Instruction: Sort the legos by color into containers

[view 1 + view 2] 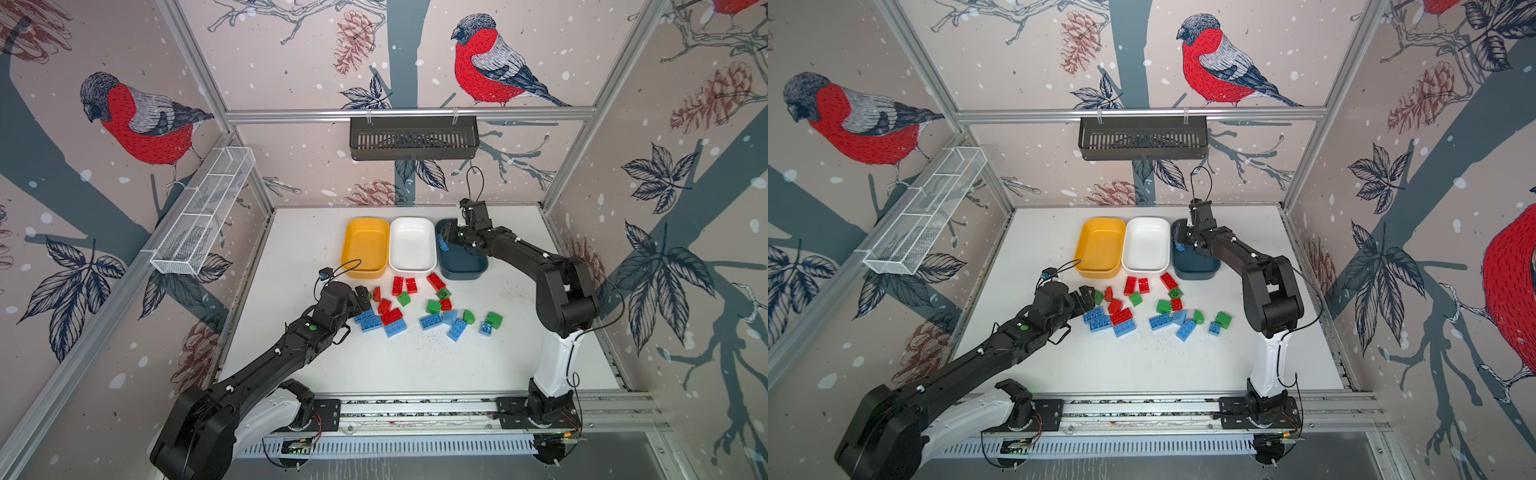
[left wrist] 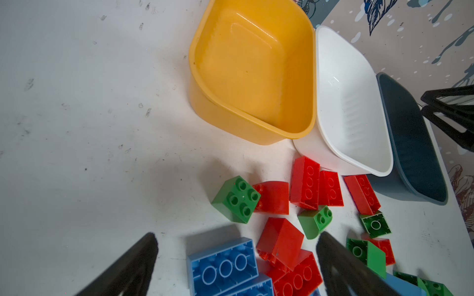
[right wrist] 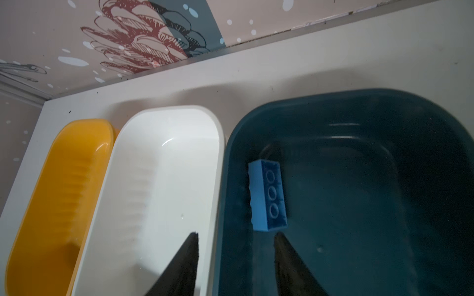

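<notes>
Release step: right gripper (image 3: 234, 234), jaws apart, hangs over teal tub (image 3: 359, 107); blue brick (image 3: 268, 196) sits inside it (clear of the jaws). Left gripper (image 2: 238, 234), jaws wide, hovers above loose legos (image 1: 391, 316); next, probably, a one-brick pick.

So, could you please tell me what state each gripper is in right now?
Left gripper: open, holding nothing.
Right gripper: open, holding nothing; blue brick is free inside the dark teal tub.
</notes>
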`<state>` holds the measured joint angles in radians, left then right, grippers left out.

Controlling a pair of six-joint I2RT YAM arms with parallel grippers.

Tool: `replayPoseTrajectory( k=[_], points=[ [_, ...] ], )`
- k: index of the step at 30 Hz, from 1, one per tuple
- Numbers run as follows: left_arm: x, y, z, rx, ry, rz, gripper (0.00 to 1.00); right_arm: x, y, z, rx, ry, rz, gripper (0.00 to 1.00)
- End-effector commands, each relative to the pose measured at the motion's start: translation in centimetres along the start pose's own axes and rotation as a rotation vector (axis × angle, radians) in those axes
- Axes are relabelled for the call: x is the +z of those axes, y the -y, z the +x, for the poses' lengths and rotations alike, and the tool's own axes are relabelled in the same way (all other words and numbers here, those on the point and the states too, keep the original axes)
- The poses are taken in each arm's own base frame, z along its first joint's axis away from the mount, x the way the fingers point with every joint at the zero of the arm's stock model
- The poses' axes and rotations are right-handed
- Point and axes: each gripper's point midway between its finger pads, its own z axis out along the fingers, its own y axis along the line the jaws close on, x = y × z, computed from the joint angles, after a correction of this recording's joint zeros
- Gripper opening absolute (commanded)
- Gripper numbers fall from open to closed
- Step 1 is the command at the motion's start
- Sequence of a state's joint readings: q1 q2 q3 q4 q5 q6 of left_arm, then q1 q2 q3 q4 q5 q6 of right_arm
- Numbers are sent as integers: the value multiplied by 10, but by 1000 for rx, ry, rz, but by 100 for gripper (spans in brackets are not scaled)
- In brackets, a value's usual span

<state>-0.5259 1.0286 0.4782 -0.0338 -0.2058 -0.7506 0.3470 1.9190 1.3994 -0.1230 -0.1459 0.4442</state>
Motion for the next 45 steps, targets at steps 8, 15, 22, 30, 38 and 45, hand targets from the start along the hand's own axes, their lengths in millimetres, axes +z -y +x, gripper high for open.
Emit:
replayPoseTrajectory(
  k=[8, 15, 22, 30, 38, 45],
  points=[
    [3, 32, -11, -16, 24, 95, 97, -65, -41, 70, -276, -35, 36, 60],
    [3, 32, -13, -45, 32, 93, 97, -64, -50, 118, -368, -114, 57, 60],
    [-1, 52, -10, 8, 16, 143, 97, -42, -47, 140, -444, -178, 150, 60],
    [4, 62, -3, 16, 1, 158, 97, -20, -39, 150, -432, -208, 224, 60],
    [4, 58, -2, 22, -1, 138, 97, -9, -27, 157, -404, -216, 287, 57],
    [4, 53, 0, 28, -4, 118, 97, 0, -25, 168, -389, -262, 283, 53]
  ],
)
